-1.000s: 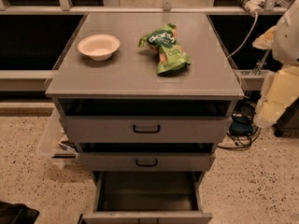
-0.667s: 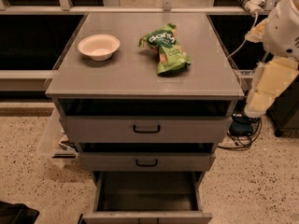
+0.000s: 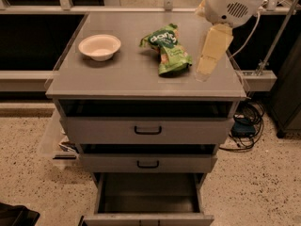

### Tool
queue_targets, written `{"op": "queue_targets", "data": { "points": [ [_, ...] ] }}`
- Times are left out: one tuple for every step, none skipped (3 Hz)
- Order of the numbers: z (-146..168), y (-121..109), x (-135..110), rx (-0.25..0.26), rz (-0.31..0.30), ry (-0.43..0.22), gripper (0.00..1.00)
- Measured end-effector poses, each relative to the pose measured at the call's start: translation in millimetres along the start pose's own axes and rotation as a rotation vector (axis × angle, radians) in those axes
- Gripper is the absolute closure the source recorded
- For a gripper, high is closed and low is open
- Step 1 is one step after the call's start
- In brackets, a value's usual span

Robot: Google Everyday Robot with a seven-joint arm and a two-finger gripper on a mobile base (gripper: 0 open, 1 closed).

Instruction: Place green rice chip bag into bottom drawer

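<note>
White lettering runs across the dark band of the green rice chip bag [image 3: 167, 51], but it cannot be read. The hand [image 3: 204, 72] hangs just beside it.

Dim warm light; pale jaws above right of cabinet top [image 3: 131, 76]

Arm [image 3: 230, 4] upper right, gripper [image 3: 204, 72] pointing down

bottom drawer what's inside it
Nothing visible in the open bottom drawer; its back part is hidden under the drawer above. The bag lies on the cabinet, gripper beside it.
</note>
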State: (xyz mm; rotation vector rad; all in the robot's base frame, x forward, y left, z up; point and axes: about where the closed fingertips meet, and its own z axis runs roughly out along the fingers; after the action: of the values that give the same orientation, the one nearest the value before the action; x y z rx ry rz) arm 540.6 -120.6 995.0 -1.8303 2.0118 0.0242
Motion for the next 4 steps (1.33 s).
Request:
{"op": "queue_targets", "data": {
  "points": [
    [-2.2,-4.0,-8.2,0.014,-0.01,-0.013,0.0],
    [18.2,-33.5,7.5,0.023,0.057,0.008,0.0],
    [52.2,-87.6,28.2,0.05,0.126,0.038,0.0],
    [80.1,-134.0,48.1,0.087,0.196,0.067,0.0]
  ]
}}
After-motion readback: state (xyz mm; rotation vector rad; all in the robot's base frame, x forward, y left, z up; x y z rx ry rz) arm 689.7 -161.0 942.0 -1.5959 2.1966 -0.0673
